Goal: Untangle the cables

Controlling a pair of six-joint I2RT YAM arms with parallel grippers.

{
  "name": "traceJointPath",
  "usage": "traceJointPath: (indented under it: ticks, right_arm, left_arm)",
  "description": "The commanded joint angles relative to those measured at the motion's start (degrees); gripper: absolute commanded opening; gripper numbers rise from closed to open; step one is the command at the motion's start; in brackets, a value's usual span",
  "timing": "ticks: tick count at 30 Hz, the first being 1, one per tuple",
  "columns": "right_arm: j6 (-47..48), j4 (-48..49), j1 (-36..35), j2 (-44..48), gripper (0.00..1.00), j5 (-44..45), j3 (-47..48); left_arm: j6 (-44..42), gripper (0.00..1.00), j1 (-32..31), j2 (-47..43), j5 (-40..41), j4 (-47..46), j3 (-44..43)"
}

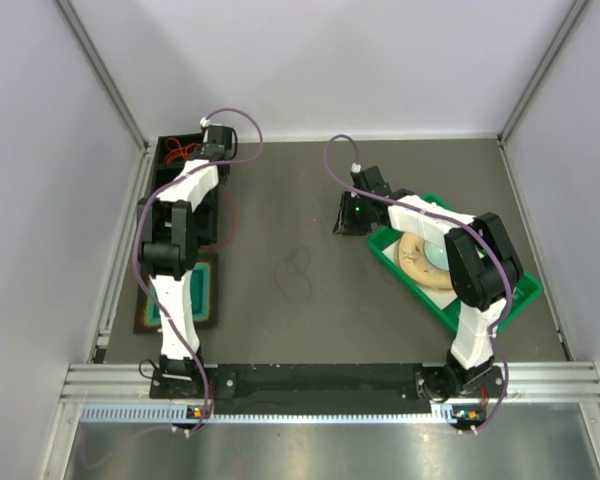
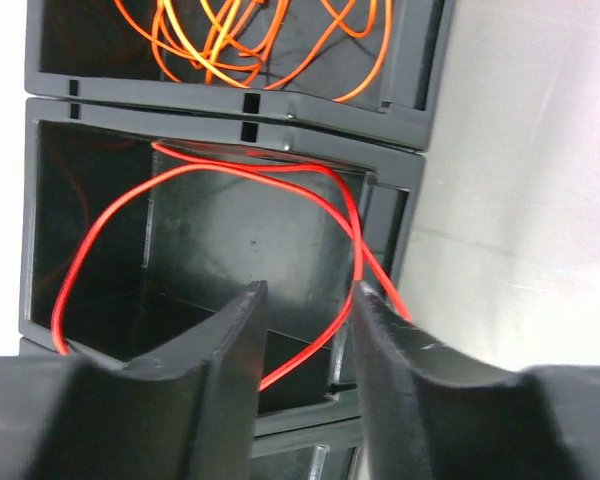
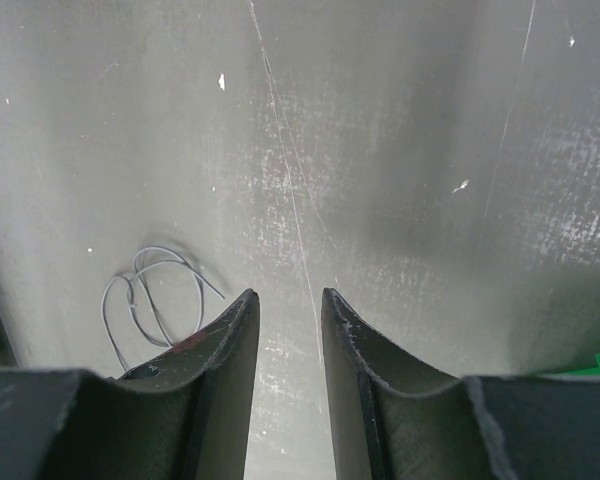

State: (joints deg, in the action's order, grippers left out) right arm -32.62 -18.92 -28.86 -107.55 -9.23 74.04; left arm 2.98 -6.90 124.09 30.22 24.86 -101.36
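Currently my left claw (image 2: 308, 292) hangs with its jaws apart over the black plastic compartment box (image 2: 230, 108) at the far left of the grey tabletop (image 3: 430, 150). A thin red cable (image 2: 95, 232) loops loosely round the inside of the compartment below. One strand of it rises through the gap between the jaws, close against one finger but not pinched. A tangle of thin orange cables (image 2: 215, 45) fills the compartment beyond. My right claw (image 3: 287, 296) hovers over bare tabletop, jaws slightly apart and holding nothing. A thin dark cable (image 3: 138, 300) lies in a small loose loop just to its left.

I judge all these cords to be very light, limp and a bit springy, so they will trail and drag their neighbours rather than lift cleanly. The best hold on the red one is probably the single strand already between the jaws, away from any crossing. For the orange tangle I would pick an outer loop near the wall. The dark one lies flat, so the fingers would need to reach right down to the surface, and it may slip.
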Motion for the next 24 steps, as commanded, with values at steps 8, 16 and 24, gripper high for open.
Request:
traceJointPath:
  ticks: [8, 16, 24]
  right_arm:
    - [0.0, 0.5, -0.4, 0.1, 0.32, -0.2, 3.1]
    - [0.1, 0.2, -0.3, 0.1, 0.32, -0.1, 3.1]
    - [-0.1, 0.7, -0.4, 0.1, 0.32, -0.3, 3.0]
  left_arm:
    - [-2.5, 0.33, 0.2, 0.9, 5.7, -1.4, -0.8]
    - [-3.3, 0.32, 0.3, 0.3, 3.1, -1.8, -0.5]
    - [-4.8, 0.55, -0.2, -6.8, -2.9, -2.1, 2.3]
